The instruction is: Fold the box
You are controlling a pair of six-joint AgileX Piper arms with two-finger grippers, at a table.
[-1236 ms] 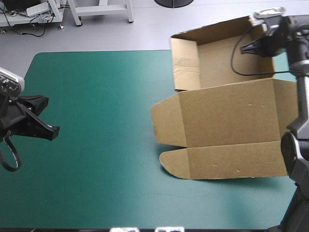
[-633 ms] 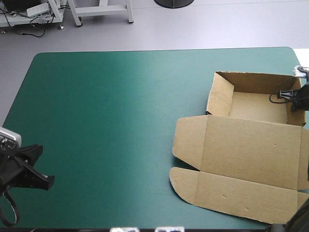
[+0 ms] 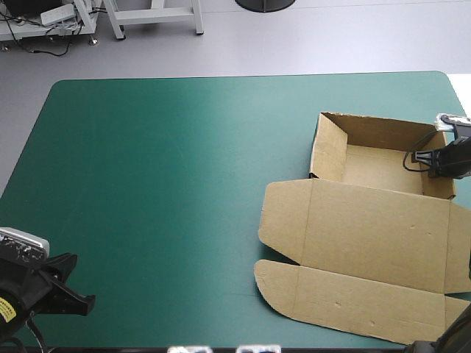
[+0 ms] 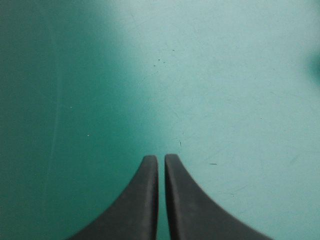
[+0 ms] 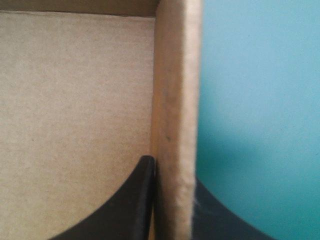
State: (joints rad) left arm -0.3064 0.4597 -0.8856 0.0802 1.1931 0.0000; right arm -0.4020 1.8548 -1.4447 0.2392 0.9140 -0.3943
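The brown box (image 3: 368,220) rests on the right side of the teal-green table as an open tray with raised walls, its lid and front flap lying flat toward the near edge. My right gripper (image 3: 430,160) is at the tray's right wall, opening around it. In the right wrist view that wall (image 5: 175,125) stands between the two black fingers (image 5: 137,200), one inside the tray and one outside. My left gripper (image 3: 77,303) hovers near the table's front left corner, far from the box. Its fingers (image 4: 161,200) are shut over bare cover.
The table's rounded far edge (image 3: 250,75) runs across the back, with grey floor and white furniture legs (image 3: 154,18) beyond. The box's flat lid reaches close to the table's right edge.
The right gripper has brought the box down from a raised, tilted hold to the table and shifted it slightly left. The left gripper has dropped toward the front left corner.
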